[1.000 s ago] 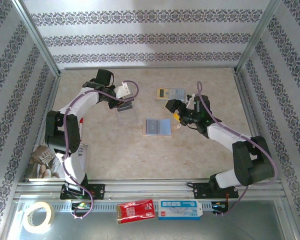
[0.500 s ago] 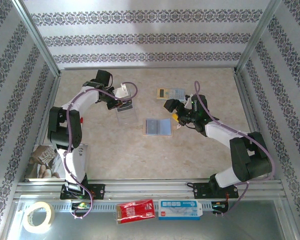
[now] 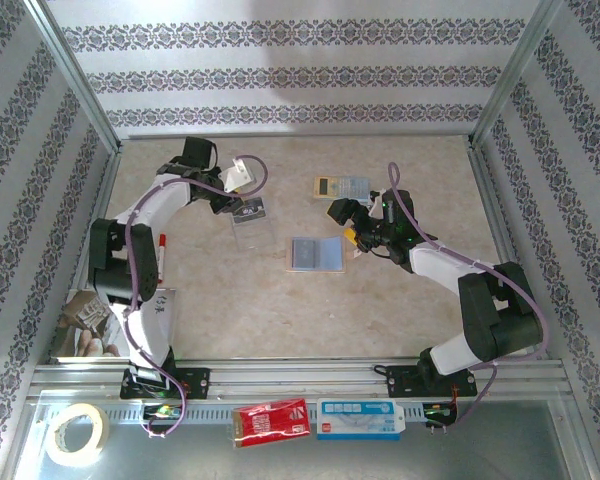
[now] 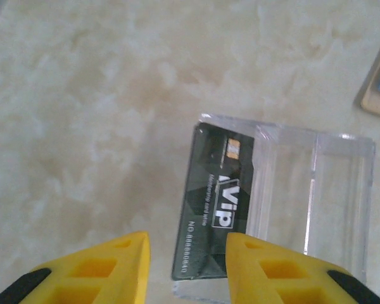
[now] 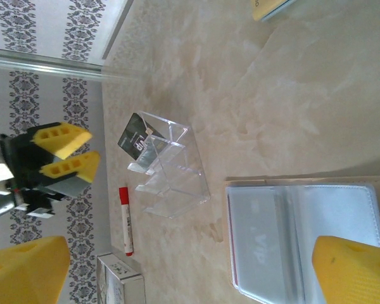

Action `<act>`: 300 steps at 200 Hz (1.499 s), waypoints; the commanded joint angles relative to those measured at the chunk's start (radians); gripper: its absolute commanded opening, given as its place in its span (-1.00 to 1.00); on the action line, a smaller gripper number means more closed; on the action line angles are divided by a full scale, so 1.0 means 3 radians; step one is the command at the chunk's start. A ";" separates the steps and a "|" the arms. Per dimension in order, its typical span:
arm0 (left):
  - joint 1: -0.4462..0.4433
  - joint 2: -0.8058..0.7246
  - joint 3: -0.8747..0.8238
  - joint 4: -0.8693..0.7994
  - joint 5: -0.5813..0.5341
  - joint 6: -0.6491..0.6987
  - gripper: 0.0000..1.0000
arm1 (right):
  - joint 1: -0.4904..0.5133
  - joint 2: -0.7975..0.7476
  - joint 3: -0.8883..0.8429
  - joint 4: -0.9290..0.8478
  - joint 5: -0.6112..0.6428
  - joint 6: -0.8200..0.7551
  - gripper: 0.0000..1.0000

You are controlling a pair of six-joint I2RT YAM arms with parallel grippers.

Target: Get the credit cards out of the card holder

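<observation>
We see the left arm bent high and reaching out, with the left gripper (image 3: 242, 193) at the far side of the clear stand (image 3: 251, 226), jaws a little apart and holding nothing. The right arm lies low, and the right gripper (image 3: 349, 222) is well to the right of the stand, jaws wide and empty. The left wrist view shows white VIP letters on the dark card (image 4: 214, 209) at the stand's end, its long side pointing away from the fingers. The right wrist view shows a second card (image 5: 259, 244) in a pocket of the card holder (image 5: 342, 215). The holder lies open and flat, right of the stand, long side across the table.
</observation>
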 commanded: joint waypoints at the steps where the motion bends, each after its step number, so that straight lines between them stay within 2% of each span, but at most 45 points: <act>1: 0.0041 -0.0286 -0.0116 0.0437 0.0168 -0.0412 -0.22 | 0.0031 0.0029 0.0044 0.0007 0.0041 -0.0021 0.95; 15: 0.0042 -0.0403 -0.0259 0.0722 0.0107 -0.0726 -0.13 | 0.0052 0.0013 0.0033 -0.0035 0.0072 -0.0063 0.95; 30: 0.0045 -0.0561 -0.0426 0.1147 -0.0178 -0.1402 0.13 | 0.0092 -0.0019 0.0037 -0.0141 0.0129 -0.0141 0.94; 42: 0.0043 -0.0659 -0.0504 0.1326 -0.0428 -0.1866 0.19 | 0.0149 -0.0060 0.0055 -0.0265 0.0185 -0.0214 0.90; 67: 0.0045 -0.0857 -0.0683 0.1465 -0.0569 -0.2589 0.29 | 0.0371 -0.0149 0.0216 -0.0809 0.0451 -0.0568 0.81; 79: 0.0044 -0.0942 -0.0770 0.1447 -0.0684 -0.2900 0.31 | 0.0520 -0.0158 0.0314 -0.1103 0.0674 -0.0754 0.77; 91: 0.0044 -0.1014 -0.0808 0.1309 -0.0867 -0.3213 0.44 | 0.0668 -0.0122 0.0426 -0.1389 0.0916 -0.0910 0.75; 116: 0.0047 -0.1115 -0.0840 0.0908 -0.1027 -0.3595 0.53 | 0.0923 0.0030 0.0674 -0.1857 0.1335 -0.1124 0.68; 149: 0.0047 -0.1369 -0.1224 0.0893 -0.1089 -0.3900 0.75 | 0.1185 0.0339 0.1073 -0.2391 0.1800 -0.1361 0.66; 175: 0.0071 -0.1550 -0.1493 0.0916 -0.1192 -0.4013 0.77 | 0.1293 0.0691 0.1394 -0.2689 0.1988 -0.1495 0.63; 214: 0.0087 -0.1705 -0.1677 0.0944 -0.1095 -0.4006 0.77 | 0.1351 0.1163 0.1779 -0.2871 0.1925 -0.1550 0.58; 266: 0.0101 -0.1699 -0.1670 0.0847 -0.0991 -0.3930 0.77 | 0.1350 0.1523 0.1922 -0.2953 0.1826 -0.1544 0.54; 300: 0.0095 -0.1662 -0.1776 0.0919 -0.0516 -0.4049 0.70 | 0.1317 0.1623 0.1847 -0.2970 0.1801 -0.1508 0.48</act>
